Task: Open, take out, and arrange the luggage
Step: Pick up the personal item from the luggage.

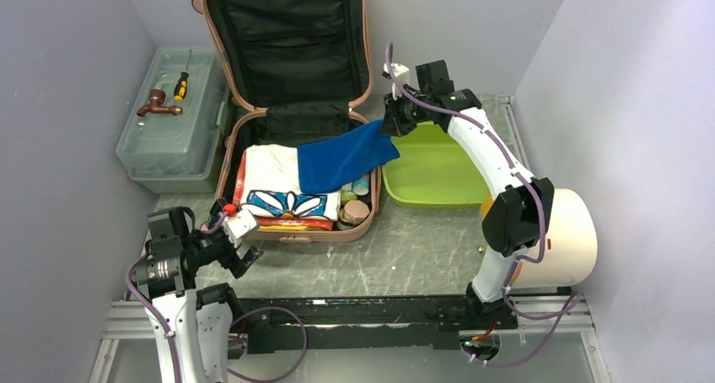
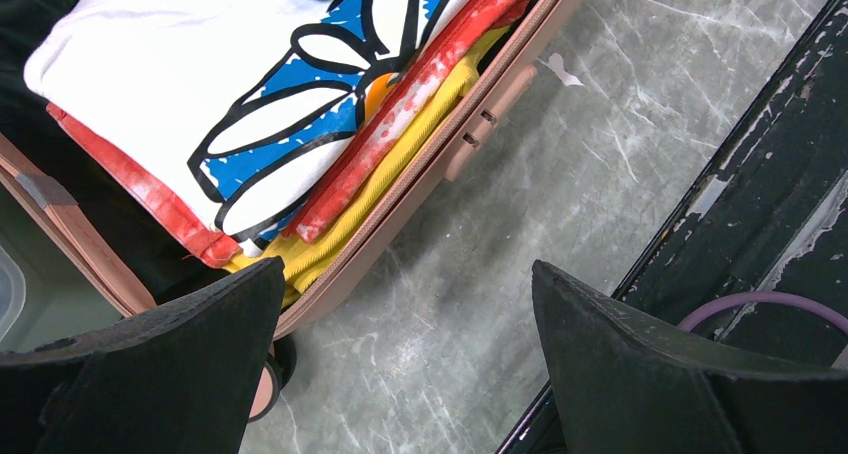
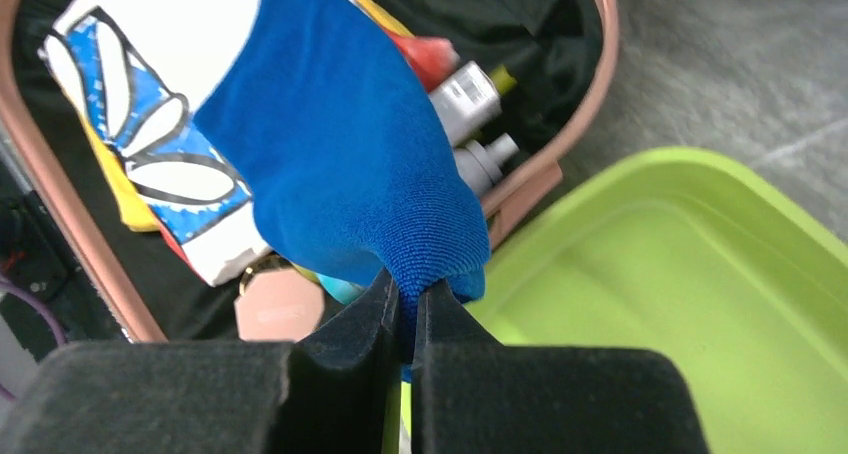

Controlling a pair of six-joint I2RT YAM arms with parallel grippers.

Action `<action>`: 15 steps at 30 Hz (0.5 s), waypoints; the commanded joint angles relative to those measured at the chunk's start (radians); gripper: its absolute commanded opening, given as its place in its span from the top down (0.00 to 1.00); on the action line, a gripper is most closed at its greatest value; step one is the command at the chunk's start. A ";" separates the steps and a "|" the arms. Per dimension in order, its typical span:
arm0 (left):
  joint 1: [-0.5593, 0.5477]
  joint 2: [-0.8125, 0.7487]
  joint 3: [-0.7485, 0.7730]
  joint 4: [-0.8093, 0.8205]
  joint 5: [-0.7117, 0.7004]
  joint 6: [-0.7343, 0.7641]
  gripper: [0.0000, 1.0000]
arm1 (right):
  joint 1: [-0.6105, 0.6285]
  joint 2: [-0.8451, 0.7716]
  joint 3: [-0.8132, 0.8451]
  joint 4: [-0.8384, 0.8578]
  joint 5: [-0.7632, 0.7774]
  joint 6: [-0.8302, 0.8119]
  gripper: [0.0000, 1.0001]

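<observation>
Our right fingers (image 3: 400,309) are clamped on a corner of the blue cloth (image 3: 340,164). The cloth drapes from the open luggage (image 1: 291,113) at upper centre toward the lime tray (image 1: 438,189) on its right. We should lift until the hanging end clears the shell rim, then lay it flat in the tray. Our left fingers (image 1: 244,256) stand wide apart and empty at the luggage's lower-left corner. The counter (image 1: 405,256) looks like scuffed grey marble, and pale lilac walls close in on three sides.

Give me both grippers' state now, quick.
Left gripper: open, holding nothing.
Right gripper: shut on the blue cloth.
</observation>
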 commanded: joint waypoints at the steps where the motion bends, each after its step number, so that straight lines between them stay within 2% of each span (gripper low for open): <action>1: 0.006 -0.008 -0.005 0.021 0.012 -0.028 0.01 | -0.036 -0.005 -0.070 0.015 0.029 -0.044 1.00; 6: 0.006 -0.006 -0.004 0.022 0.010 -0.030 0.01 | -0.041 0.076 -0.085 0.032 0.075 -0.058 1.00; 7: 0.005 -0.005 -0.004 0.022 0.010 -0.030 0.01 | -0.041 0.091 -0.086 0.047 0.082 -0.053 0.94; 10: 0.006 -0.006 -0.005 0.024 0.007 -0.033 0.00 | -0.041 0.128 -0.086 0.071 0.090 -0.037 0.66; 12: 0.006 -0.006 -0.005 0.025 0.007 -0.035 0.00 | -0.046 0.148 -0.086 0.070 0.077 -0.025 0.51; 15: 0.007 -0.008 -0.005 0.027 0.007 -0.036 0.00 | -0.082 0.165 -0.105 0.076 -0.005 0.021 0.43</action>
